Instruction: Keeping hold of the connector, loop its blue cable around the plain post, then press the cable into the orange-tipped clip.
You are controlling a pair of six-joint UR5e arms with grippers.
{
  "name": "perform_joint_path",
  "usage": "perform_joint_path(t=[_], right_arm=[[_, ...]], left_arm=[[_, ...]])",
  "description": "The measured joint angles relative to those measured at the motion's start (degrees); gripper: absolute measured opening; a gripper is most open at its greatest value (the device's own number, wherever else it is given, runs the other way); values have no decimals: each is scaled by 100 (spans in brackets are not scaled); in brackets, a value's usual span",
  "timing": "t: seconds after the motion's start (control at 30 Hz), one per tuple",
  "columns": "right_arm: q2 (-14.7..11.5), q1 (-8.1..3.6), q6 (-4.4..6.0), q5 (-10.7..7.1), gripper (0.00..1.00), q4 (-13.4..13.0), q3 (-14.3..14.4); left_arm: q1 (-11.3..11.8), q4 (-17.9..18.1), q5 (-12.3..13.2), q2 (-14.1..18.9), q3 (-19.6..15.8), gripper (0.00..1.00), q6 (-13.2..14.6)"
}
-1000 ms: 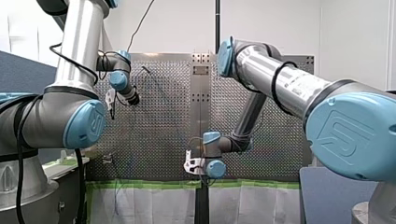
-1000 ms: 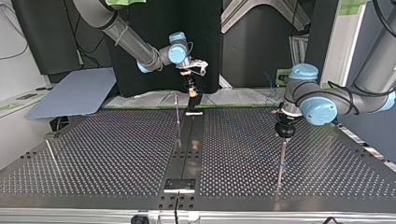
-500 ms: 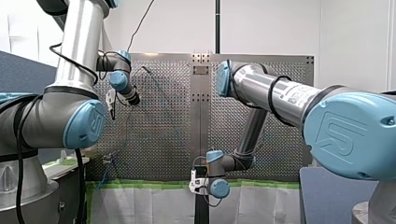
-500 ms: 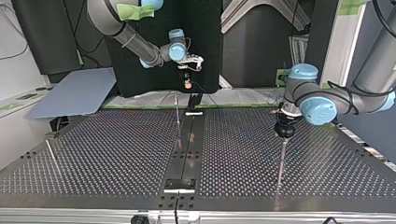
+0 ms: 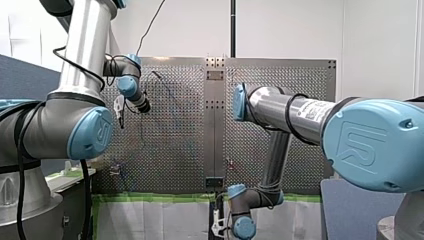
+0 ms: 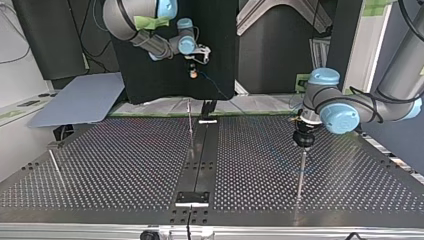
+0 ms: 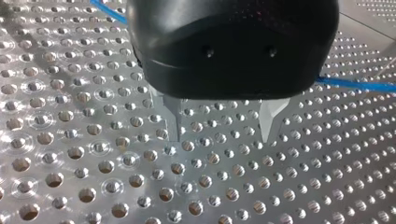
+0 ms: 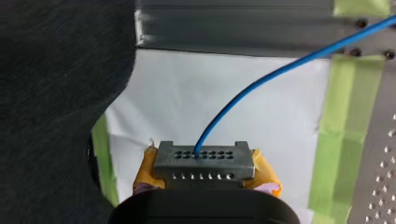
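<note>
Past the far edge of the perforated table in the top view, my right gripper point(image 8: 204, 169) clamps the connector point(image 8: 204, 158), blue cable point(image 8: 261, 77) attached, between yellow pads point(image 8: 145, 169), while my left gripper point(image 7: 219, 137) hangs parted, empty.

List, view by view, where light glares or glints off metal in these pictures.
Left wrist view: bright glints ring the holes of the perforated table beneath my left hand. Front view: a white highlight streaks my left arm's silver tube. Right wrist view: the connector has a soft sheen, no hard glare.
</note>
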Motion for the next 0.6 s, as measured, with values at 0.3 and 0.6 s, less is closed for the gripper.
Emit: perform_joint_path(t=[0.3,0.6], right_arm=[[-419,-85,15,43,0,-465,481],[-900,-87,25,163,0,-768,962]], left_arm=[[-40,-20,-5,0,1,83,-12],[-65,-39,-9,0,0,83,-20]])
